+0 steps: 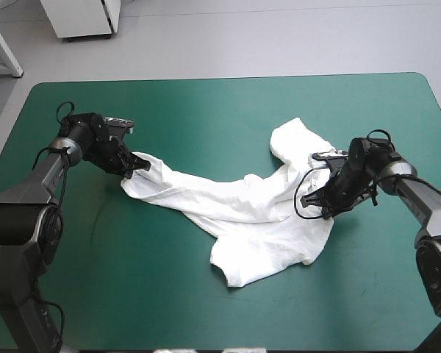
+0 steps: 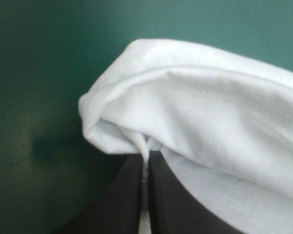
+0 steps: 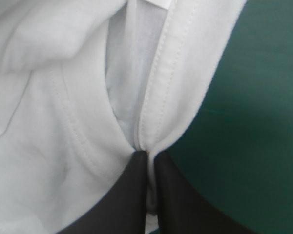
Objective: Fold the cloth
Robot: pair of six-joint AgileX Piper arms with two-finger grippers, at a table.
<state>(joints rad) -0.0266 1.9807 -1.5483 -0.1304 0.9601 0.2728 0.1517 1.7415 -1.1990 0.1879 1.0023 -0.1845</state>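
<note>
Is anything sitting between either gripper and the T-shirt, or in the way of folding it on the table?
Nothing visible does. The left gripper and right gripper are each shut on the T-shirt, and no other object lies on the teal-green cover around it.

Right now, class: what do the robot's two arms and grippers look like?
The left arm and right arm have grey links with black joints. The left gripper and right gripper each carry two broad black fingers, curved like fins, tapering to a tip.
</note>
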